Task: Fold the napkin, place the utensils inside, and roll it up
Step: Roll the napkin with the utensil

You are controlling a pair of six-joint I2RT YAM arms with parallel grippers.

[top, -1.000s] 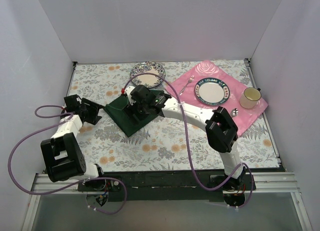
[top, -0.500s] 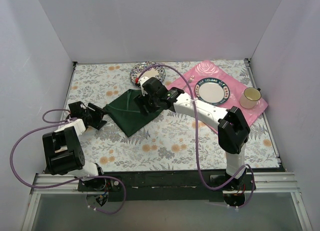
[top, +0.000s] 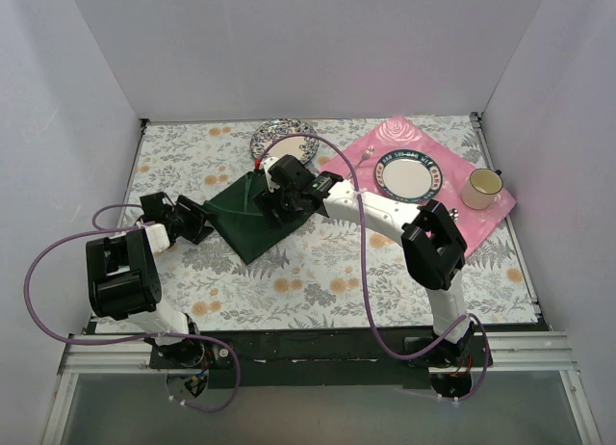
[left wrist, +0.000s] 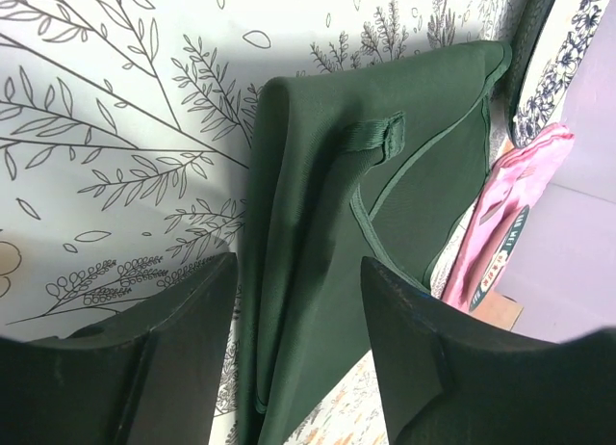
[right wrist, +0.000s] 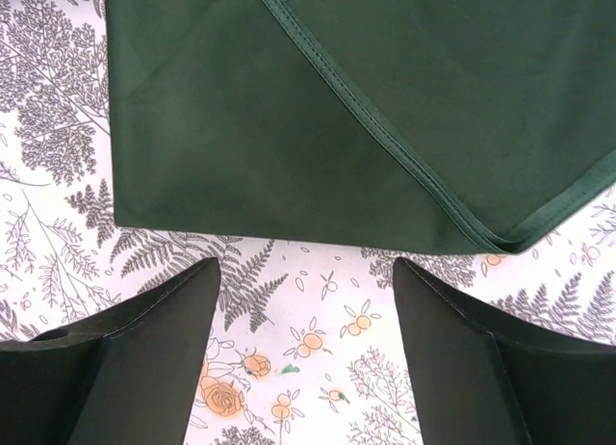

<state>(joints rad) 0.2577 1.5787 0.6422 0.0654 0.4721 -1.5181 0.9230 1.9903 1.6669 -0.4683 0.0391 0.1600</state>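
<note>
The dark green napkin [top: 245, 219] lies folded on the floral tablecloth, a hemmed edge running diagonally across it [right wrist: 385, 117]. My left gripper [top: 199, 220] sits at its left corner. In the left wrist view that gripper [left wrist: 298, 262] is open, with the napkin's [left wrist: 327, 204] folded edge lying between the fingers without touching them. My right gripper [top: 272, 209] hovers over the napkin's right part. It is open [right wrist: 306, 264] above bare tablecloth, with the cloth's edge just beyond the fingertips. The utensils are on the pink placemat.
A patterned plate [top: 284, 142] stands behind the napkin. To the right, a pink rose placemat [top: 395, 132] carries a plate [top: 407, 177], a cream cup [top: 481, 188], a silver fork [top: 364, 159] and a silver spoon [top: 452, 214]. White walls enclose the table.
The napkin's shape has not changed. My right gripper shifted slightly right; my left gripper moved right to the napkin's left corner.
</note>
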